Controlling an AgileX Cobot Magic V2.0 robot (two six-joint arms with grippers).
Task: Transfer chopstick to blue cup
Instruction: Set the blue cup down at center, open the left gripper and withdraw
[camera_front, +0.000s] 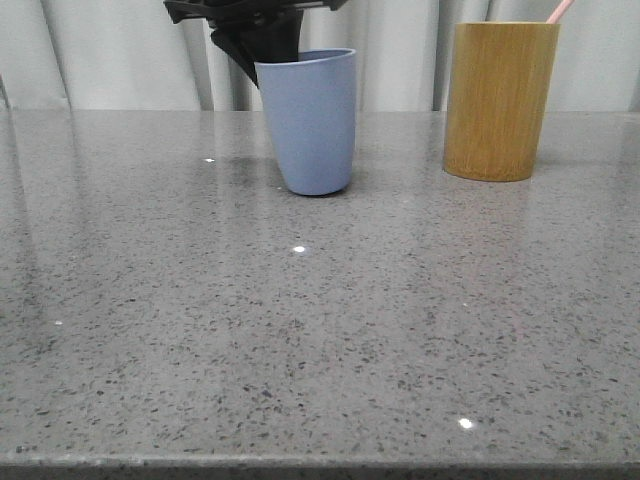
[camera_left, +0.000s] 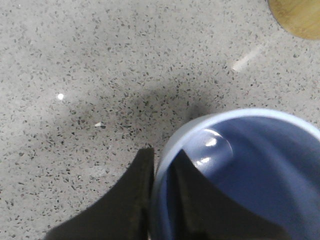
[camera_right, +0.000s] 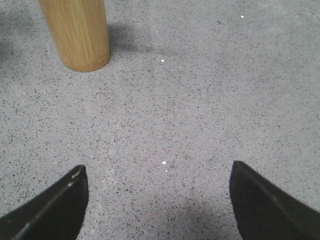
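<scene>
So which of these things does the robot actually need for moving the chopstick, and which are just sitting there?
Needed for the job:
- chopstick, its pink tip poking out of the bamboo cup
- blue cup, its rim pinched by the left gripper
- right gripper, open above the table

Just there:
- bamboo cup, only the chopstick's present holder
- grey table

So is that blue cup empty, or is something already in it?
Empty. In the left wrist view the blue cup shows a bare inside; the chopstick pokes out of the bamboo cup.

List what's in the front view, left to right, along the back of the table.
Left gripper gripping the blue cup's rim → blue cup → bamboo cup → chopstick tip poking out of the bamboo cup.
</scene>
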